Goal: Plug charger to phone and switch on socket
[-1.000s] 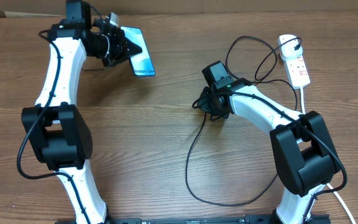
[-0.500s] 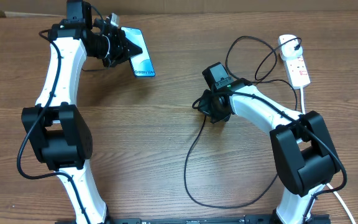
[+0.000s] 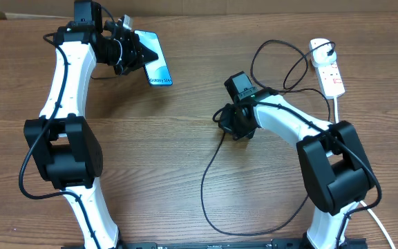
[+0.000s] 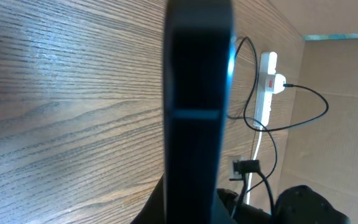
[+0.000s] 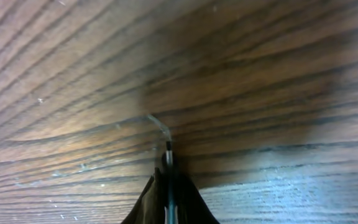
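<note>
My left gripper [image 3: 131, 54] is shut on the phone [image 3: 159, 63] and holds it tilted above the far left of the table, its light blue screen up. In the left wrist view the phone [image 4: 197, 93] shows edge-on as a dark upright bar between the jaws of the left gripper [image 4: 194, 208]. Near the table's middle, my right gripper [image 3: 229, 126] is shut on the charger [image 3: 209, 173] close to its tip. The connector tip [image 5: 168, 152] pokes out past the right gripper [image 5: 168, 179], just above the wood. The charger's black cable loops to the socket [image 3: 329, 69], a white strip at the far right.
The charger cable lies in a big loop toward the front edge [image 3: 254, 225] and another loop [image 3: 282, 66] near the socket. The socket's thick white cord [image 3: 337, 111] runs down the right side. The socket [image 4: 268, 81] and the right arm [image 4: 303, 205] show in the left wrist view.
My right gripper has shifted slightly toward the front with the charger, pulling the cable loop left. The left arm and the phone have stayed put.
</note>
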